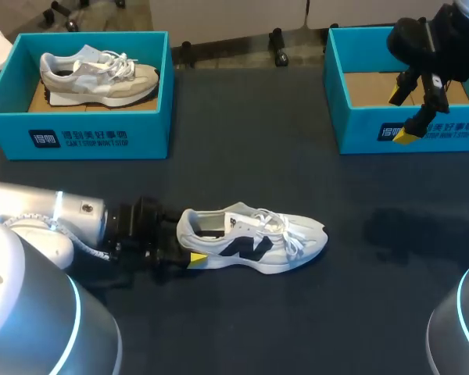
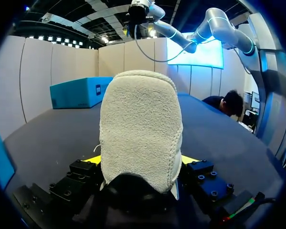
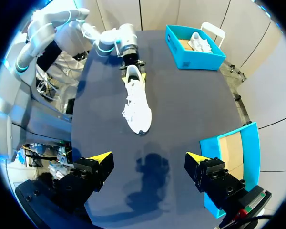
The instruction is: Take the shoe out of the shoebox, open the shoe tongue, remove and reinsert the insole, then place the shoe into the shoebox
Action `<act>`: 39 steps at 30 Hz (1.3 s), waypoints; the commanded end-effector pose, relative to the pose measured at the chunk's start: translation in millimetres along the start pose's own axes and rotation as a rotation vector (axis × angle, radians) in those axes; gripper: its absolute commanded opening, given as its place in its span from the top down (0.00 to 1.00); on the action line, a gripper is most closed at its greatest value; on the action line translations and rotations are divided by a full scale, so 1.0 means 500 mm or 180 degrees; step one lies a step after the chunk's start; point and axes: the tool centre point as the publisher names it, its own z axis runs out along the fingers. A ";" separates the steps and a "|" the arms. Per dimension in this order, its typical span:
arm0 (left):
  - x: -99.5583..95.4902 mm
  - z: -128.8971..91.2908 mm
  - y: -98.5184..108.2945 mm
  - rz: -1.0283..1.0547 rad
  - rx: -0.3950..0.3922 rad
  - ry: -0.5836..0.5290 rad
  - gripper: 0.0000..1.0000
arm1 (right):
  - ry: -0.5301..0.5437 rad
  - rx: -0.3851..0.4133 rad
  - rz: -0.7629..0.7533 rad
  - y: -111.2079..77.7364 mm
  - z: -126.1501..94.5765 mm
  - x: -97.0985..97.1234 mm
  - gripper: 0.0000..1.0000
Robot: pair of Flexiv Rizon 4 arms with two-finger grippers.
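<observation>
Closest in, the left gripper [image 2: 142,160] is clamped on the heel of the shoe [image 1: 254,242], one yellow-tipped finger pressed to each side of it; from its wrist the heel looks like a rounded, fuzzy, off-white pad filling most of what it sees. That shoe lies on its sole on the table [image 1: 359,312], outside both boxes, toe pointing away from the left arm. It is a pale grey and white trainer with a dark marking on its side and white laces lying loose over the tongue (whether an insole sits inside, I cannot tell from here). The table top is a dark, matte, cloth-like surface. Further back stand two teal shoeboxes with straight open-topped walls, well apart. The left shoebox [image 1: 78,137] holds a second shoe [image 1: 98,76], beige and white, resting on its sole with the toe towards the middle of the table. The right shoebox [image 1: 359,133] shows only its plain brown cardboard floor. High over the table in front of it hangs the right gripper [image 1: 402,116], its two yellow tips spread wide with nothing between them. By my count: two shoes, two boxes, two grippers.
</observation>
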 end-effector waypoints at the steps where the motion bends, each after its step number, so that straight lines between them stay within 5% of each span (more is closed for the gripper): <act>1: 0.004 0.000 -0.001 -0.0003 -0.0006 -0.0011 1.00 | 0.0012 0.0012 0.0001 0.003 0.001 -0.004 0.00; 7: 0.004 0.000 -0.001 -0.0003 -0.0006 -0.0011 1.00 | 0.0012 0.0012 0.0001 0.003 0.001 -0.004 0.00; 26: 0.004 0.000 -0.001 -0.0003 -0.0006 -0.0011 1.00 | -0.0679 -0.0312 0.1628 0.134 0.058 0.081 0.00; 28: 0.004 0.000 -0.001 -0.0003 -0.0006 -0.0011 1.00 | -0.0713 -0.0099 0.1812 0.153 0.070 0.089 0.00; 39: 0.004 0.000 -0.001 -0.0003 -0.0006 -0.0011 1.00 | -0.0739 0.0012 0.2197 0.233 0.157 0.121 0.00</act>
